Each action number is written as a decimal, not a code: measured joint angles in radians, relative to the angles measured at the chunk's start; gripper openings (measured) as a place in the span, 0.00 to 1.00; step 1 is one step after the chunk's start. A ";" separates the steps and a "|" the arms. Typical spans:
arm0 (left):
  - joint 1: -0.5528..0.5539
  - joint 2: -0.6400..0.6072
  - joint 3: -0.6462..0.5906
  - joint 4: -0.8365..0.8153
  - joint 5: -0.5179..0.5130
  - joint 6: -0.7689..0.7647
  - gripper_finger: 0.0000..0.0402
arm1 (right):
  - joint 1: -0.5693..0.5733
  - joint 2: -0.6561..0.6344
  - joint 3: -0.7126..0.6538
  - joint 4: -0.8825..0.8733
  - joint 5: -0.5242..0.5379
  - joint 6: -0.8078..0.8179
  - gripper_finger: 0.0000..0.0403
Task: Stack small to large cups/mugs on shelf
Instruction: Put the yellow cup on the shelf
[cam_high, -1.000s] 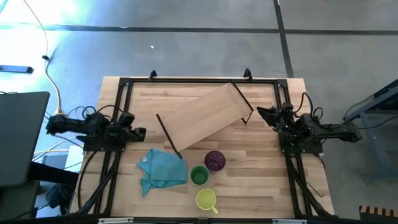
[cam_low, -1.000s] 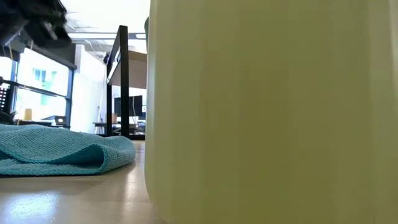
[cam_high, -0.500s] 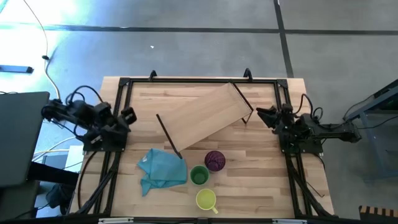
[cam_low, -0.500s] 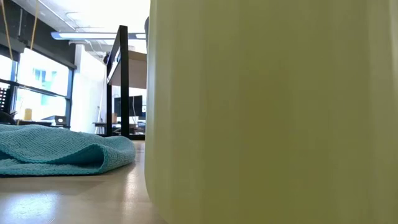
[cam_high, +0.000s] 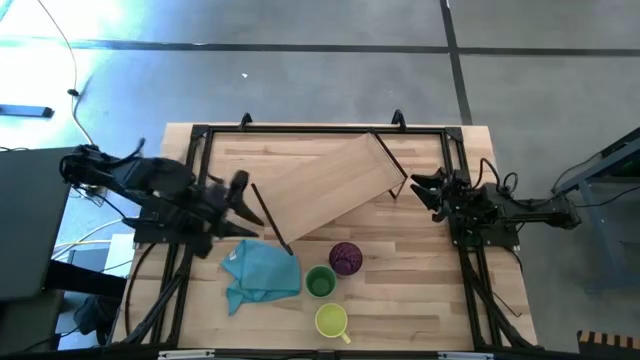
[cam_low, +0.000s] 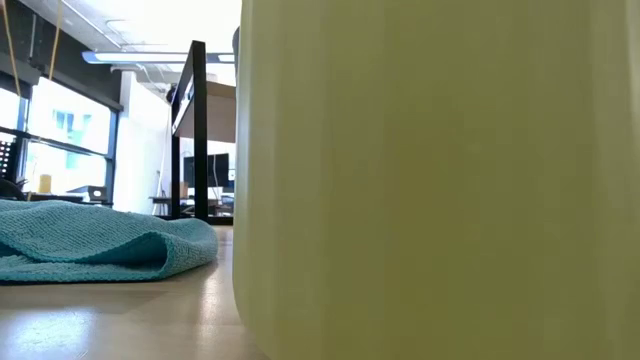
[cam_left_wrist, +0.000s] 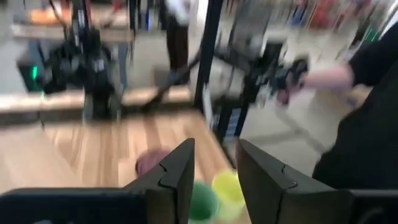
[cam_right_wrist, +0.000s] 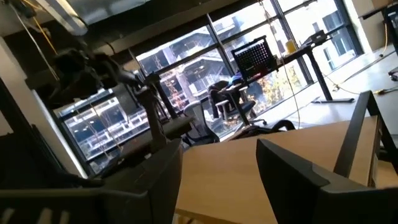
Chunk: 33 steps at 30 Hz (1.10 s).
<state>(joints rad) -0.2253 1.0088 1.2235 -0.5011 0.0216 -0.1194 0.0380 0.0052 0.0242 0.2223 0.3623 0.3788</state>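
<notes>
The shelf (cam_high: 325, 180) stands slantwise on the table on black legs (cam_low: 197, 130) at its ends. Near the table's near edge, the purple tumbler (cam_high: 345, 258), green cup (cam_high: 320, 282) and yellow mug (cam_high: 332, 321) stand upright on their bases. The yellow mug (cam_low: 430, 180) fills the low view. My left gripper (cam_high: 238, 190) is open, raised beside the shelf's left end; its wrist view looks toward the purple tumbler (cam_left_wrist: 152, 163), green cup (cam_left_wrist: 202, 199) and yellow mug (cam_left_wrist: 230, 186). My right gripper (cam_high: 420, 185) is open at the shelf's right end (cam_right_wrist: 280, 162).
A teal cloth (cam_high: 262, 272) lies crumpled left of the green cup, also low in the low view as the teal cloth (cam_low: 100, 240). A black frame (cam_high: 320, 130) borders the tabletop. Beyond the table, a person's hand (cam_left_wrist: 329, 78) shows in the left wrist view.
My left arm has risen from its place at the table's left edge and swung right toward the shelf's left end, its gripper now over the tabletop. The cups, cloth and shelf have stayed put.
</notes>
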 joint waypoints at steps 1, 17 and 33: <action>-0.005 0.038 0.037 -0.056 -0.002 -0.006 0.26 | 0.000 0.000 0.000 -0.011 0.000 0.002 0.49; -0.174 0.395 0.311 -0.385 0.031 -0.634 0.26 | 0.000 0.000 0.000 -0.044 0.022 0.005 0.49; -0.311 0.752 0.291 -0.232 -0.063 -1.198 0.26 | 0.000 0.001 0.000 0.101 -0.084 -0.053 0.49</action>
<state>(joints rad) -0.5362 1.7603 1.5148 -0.7330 -0.0412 -1.3177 0.0383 0.0058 0.0242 0.3234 0.2778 0.3258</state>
